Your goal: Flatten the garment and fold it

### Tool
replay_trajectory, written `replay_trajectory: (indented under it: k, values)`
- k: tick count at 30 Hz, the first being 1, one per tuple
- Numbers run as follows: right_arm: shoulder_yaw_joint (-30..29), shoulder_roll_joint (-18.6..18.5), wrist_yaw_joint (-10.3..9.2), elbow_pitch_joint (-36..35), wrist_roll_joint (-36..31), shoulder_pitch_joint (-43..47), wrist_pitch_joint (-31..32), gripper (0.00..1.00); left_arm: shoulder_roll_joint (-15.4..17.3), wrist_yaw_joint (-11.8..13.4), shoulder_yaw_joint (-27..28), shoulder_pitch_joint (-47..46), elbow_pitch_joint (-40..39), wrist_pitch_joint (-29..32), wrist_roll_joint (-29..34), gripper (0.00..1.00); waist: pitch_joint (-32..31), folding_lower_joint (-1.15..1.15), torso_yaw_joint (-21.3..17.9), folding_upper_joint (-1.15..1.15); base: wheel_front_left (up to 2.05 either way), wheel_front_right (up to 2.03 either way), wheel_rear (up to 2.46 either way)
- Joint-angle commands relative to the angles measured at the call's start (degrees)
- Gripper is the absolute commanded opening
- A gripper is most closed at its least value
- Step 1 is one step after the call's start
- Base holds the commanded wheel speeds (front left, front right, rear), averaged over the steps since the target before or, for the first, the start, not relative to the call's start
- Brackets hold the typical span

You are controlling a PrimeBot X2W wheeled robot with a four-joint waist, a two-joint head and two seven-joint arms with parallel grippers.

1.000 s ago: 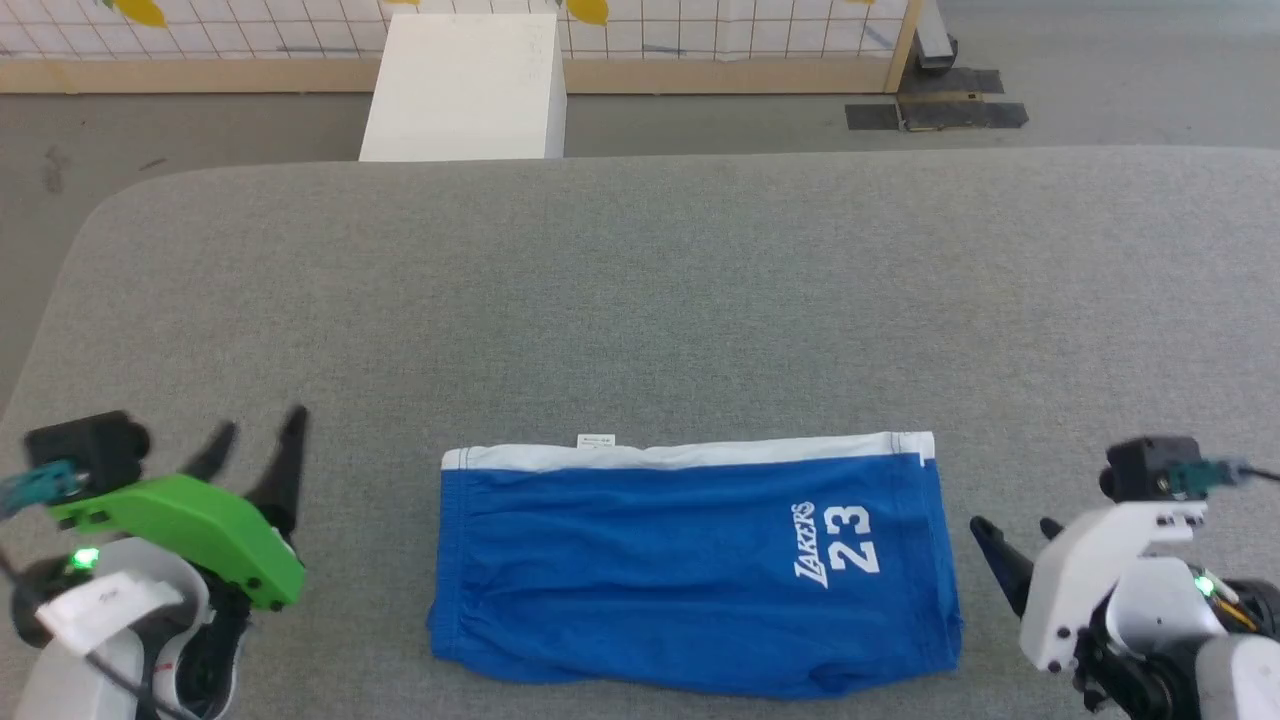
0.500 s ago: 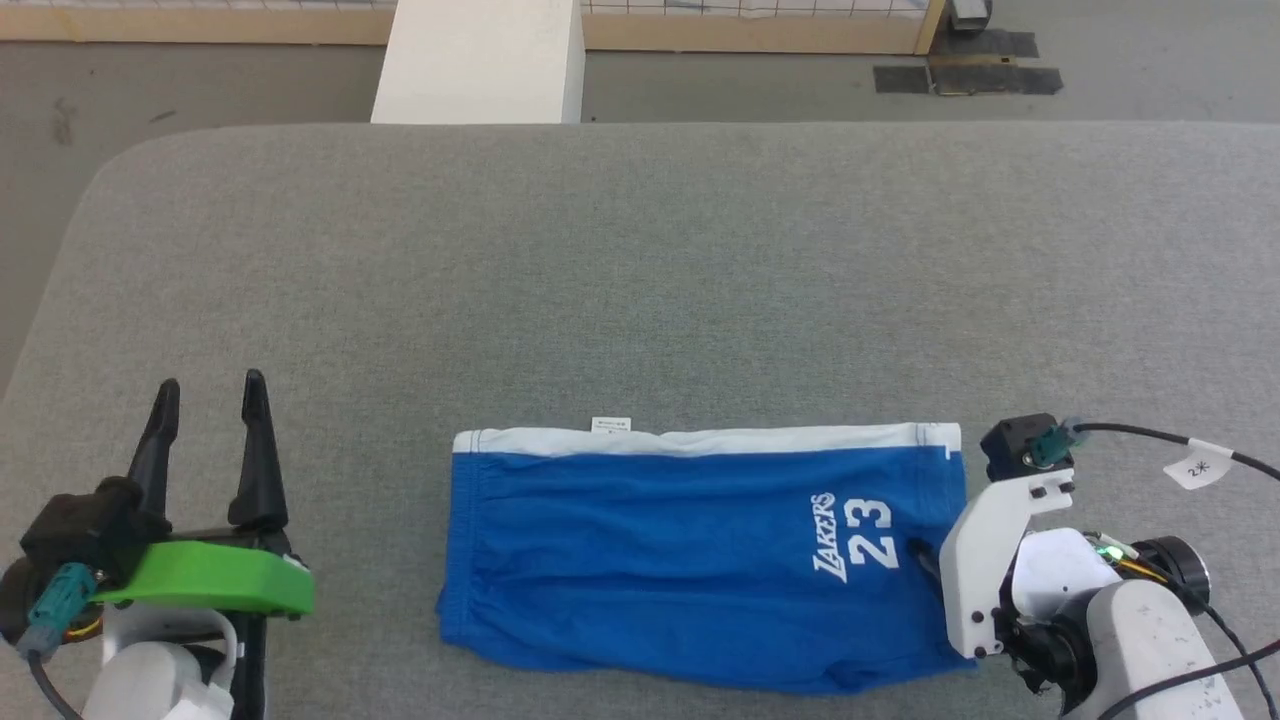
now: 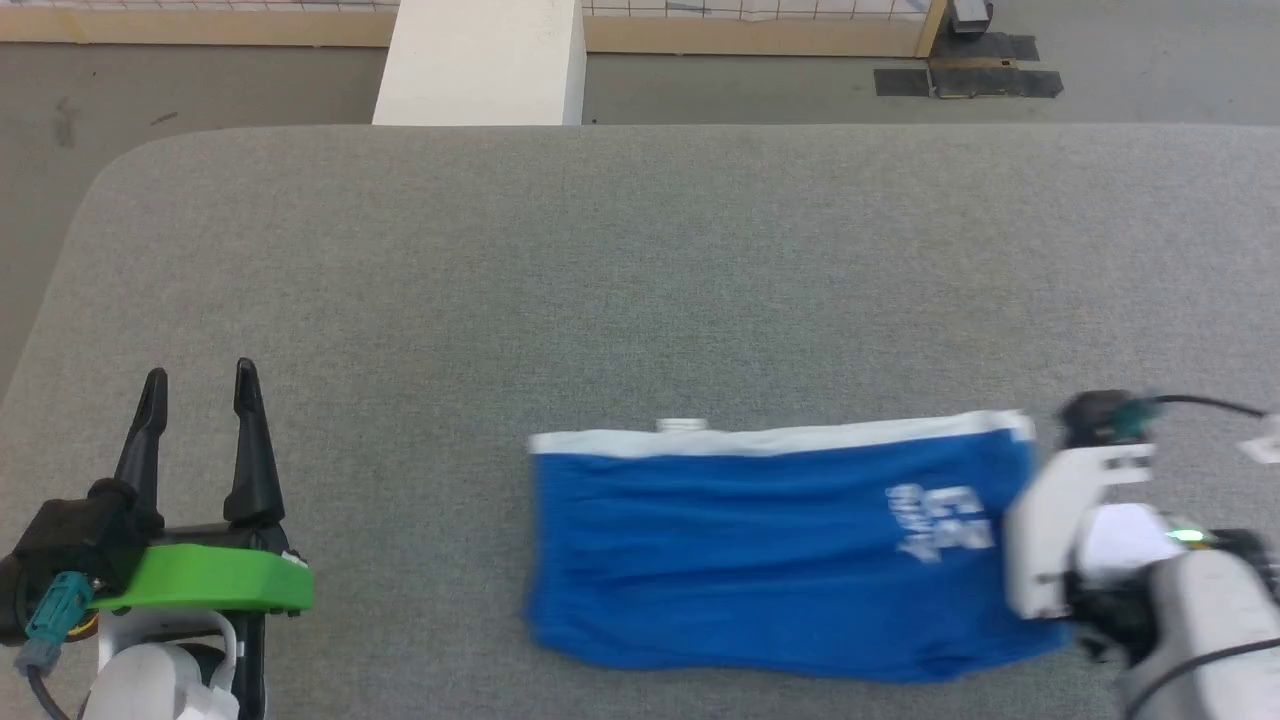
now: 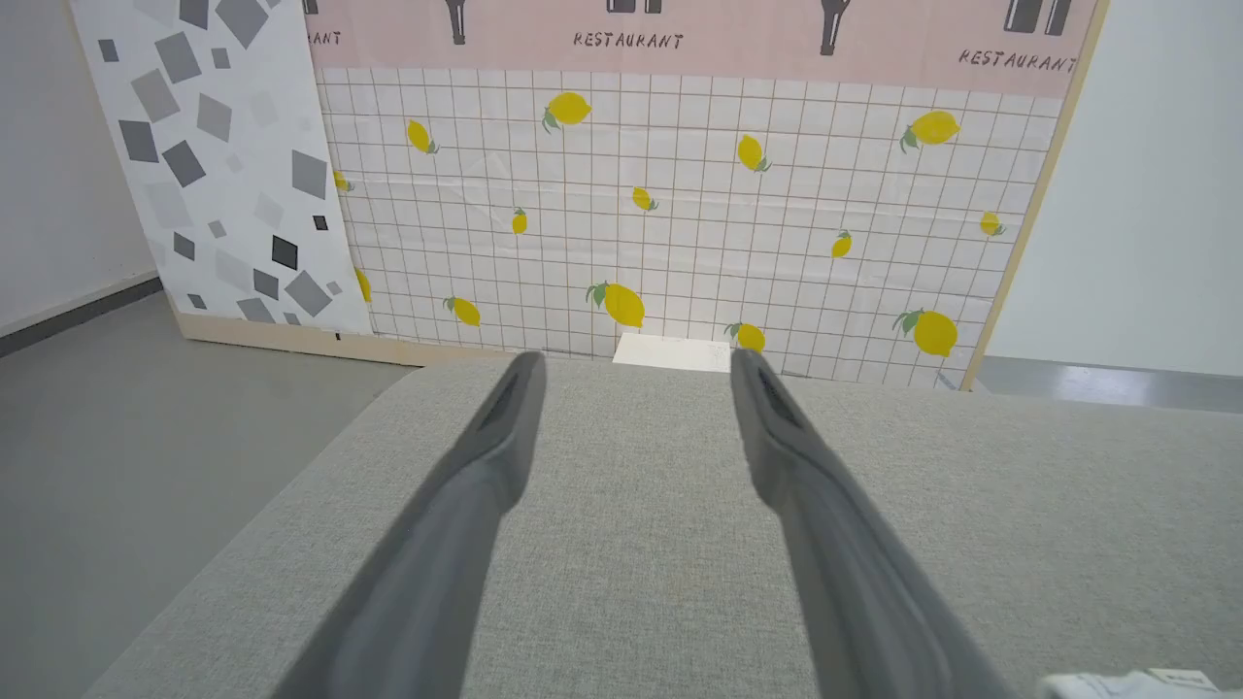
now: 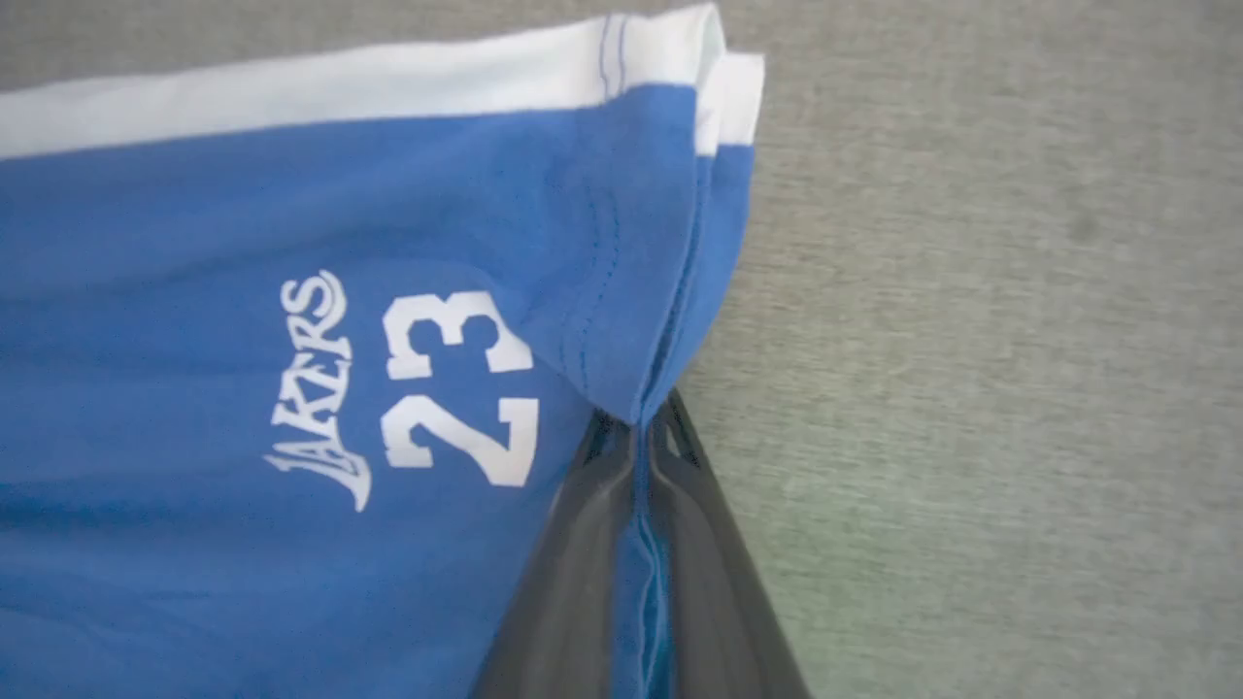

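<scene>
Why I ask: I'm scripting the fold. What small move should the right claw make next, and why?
Probably lift the pinched edge and carry it toward the shorts' left side. The right claw is shut on the shorts' right edge beside the 23 print, the shorts lie flat on the table, and the left claw stands open, apart from them.

The garment (image 3: 760, 560): bright blue soft shorts, spread nearly flat on the grey table surface (image 3: 640, 300), towards its near right. The white waistband (image 3: 780, 440) runs along the far edge, with a small white tag (image 3: 680, 425) projecting beyond it. The white "LAKERS 23" print (image 5: 408, 388) sits near the right end and is blurred in the head view. Shallow creases cross the blue. Two layers show at the right end. The right side seam is pinched between the closed fingers of the right gripper (image 5: 636, 427) and drawn to a point.
</scene>
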Motion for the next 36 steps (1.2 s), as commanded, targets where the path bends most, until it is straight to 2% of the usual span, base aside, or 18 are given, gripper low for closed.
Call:
replay_trajectory:
  k: [1,6,11,14,19,21,25,30,36]
  values:
    - [-2.3,-2.3,-0.14,1.1,-1.1,-0.3,0.2,0.0,-0.5,-0.5,0.4,1.0,-0.3,-0.4,0.6,1.0,-0.1,0.0,-0.1,0.0,0.0,0.0,0.0]
    - [-8.1,-6.6,-0.14,2.5,-4.6,-1.2,0.3,0.0,-1.3,-1.3,1.0,1.3,-0.4,-0.4,1.8,1.0,-0.4,0.0,-0.3,0.0,0.0,0.0,0.0]
    - [-9.4,-7.8,-0.14,2.3,-7.2,-1.2,1.8,0.0,-2.1,-1.8,1.4,1.9,-0.1,-0.4,2.6,1.0,-1.3,0.0,-0.5,0.0,0.0,0.0,0.0]
    - [-5.7,-8.7,-0.14,-1.4,-6.8,0.0,6.0,0.0,-2.6,-2.0,1.6,2.3,0.0,-0.4,3.0,1.0,-1.9,0.0,-0.3,0.0,0.0,0.0,0.0]
    - [3.1,-9.9,-0.14,-15.0,-2.2,2.9,15.1,0.0,-3.1,-2.2,2.2,3.0,-0.1,-0.4,3.4,1.0,-2.5,0.0,-0.4,0.0,0.0,0.0,0.0]
    - [5.9,-9.8,-0.14,-20.5,0.1,4.0,18.2,0.0,-3.2,-2.3,2.2,3.2,-0.3,-0.4,3.5,1.0,-2.7,0.0,-0.4,0.0,0.0,0.0,0.0]
    - [10.8,-8.7,-0.14,-27.0,3.9,5.0,21.3,0.0,-3.7,-2.5,2.3,3.4,-0.5,-0.4,3.8,1.0,-2.9,0.0,-0.1,0.0,0.0,0.0,0.0]
    - [16.7,-6.5,-0.14,-26.8,6.2,3.7,21.0,0.0,-4.2,-2.8,1.9,3.0,-0.2,-0.4,4.0,1.0,-2.9,0.0,1.1,0.0,0.0,0.0,0.0]
    - [21.5,-2.5,-0.14,-20.4,7.2,-0.4,17.3,0.0,-4.6,-3.2,1.8,2.5,0.6,-0.4,4.0,1.0,-2.8,0.0,3.2,0.0,0.0,0.0,0.0]
